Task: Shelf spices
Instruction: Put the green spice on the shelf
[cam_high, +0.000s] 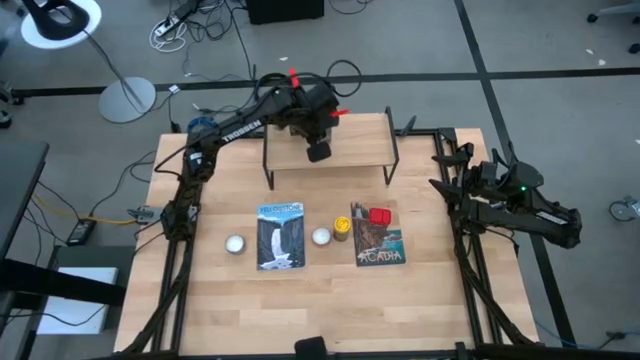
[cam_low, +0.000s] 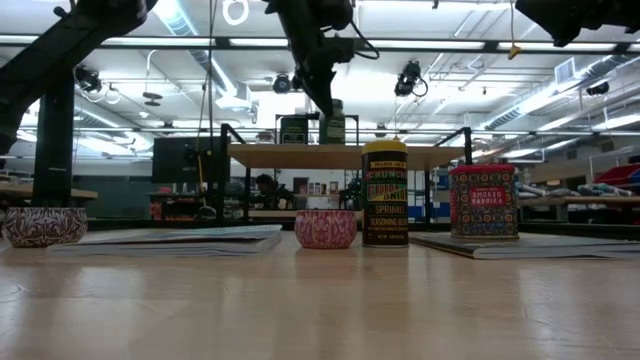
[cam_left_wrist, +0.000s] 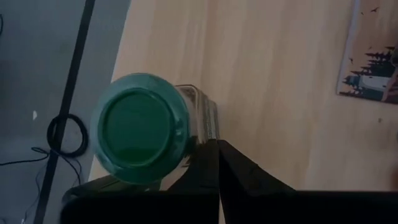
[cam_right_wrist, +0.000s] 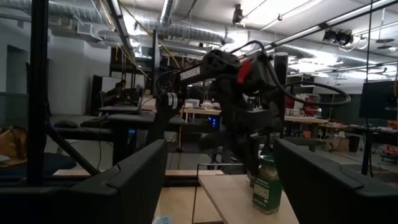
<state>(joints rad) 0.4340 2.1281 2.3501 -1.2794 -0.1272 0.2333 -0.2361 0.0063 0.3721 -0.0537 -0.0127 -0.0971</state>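
We see the left gripper with its two dark fingers pressed together, holding nothing; the tips meet just beside the green-lidded glass spice jar, which stands upright on the light wooden top board of the low black-legged shelf. From the low view the same jar sits on the shelf board next to a dark square tin, and the left gripper hangs right over them; whether the fingers touch the jar we cannot tell. From above, the left arm reaches across the far side of the table, its gripper over the middle of the shelf.

In front of the shelf, on the large wooden tabletop, a yellow-capped dark spice jar stands between a small pink-patterned bowl and a flat picture book lettered "ACADIA". A red boxy tin stands on that book. A second flat picture book showing a waterfall lies to the left, with another small patterned bowl beyond it.

The right gripper waits at the table's right edge, its fingers spread wide apart and empty, pointing towards the shelf.
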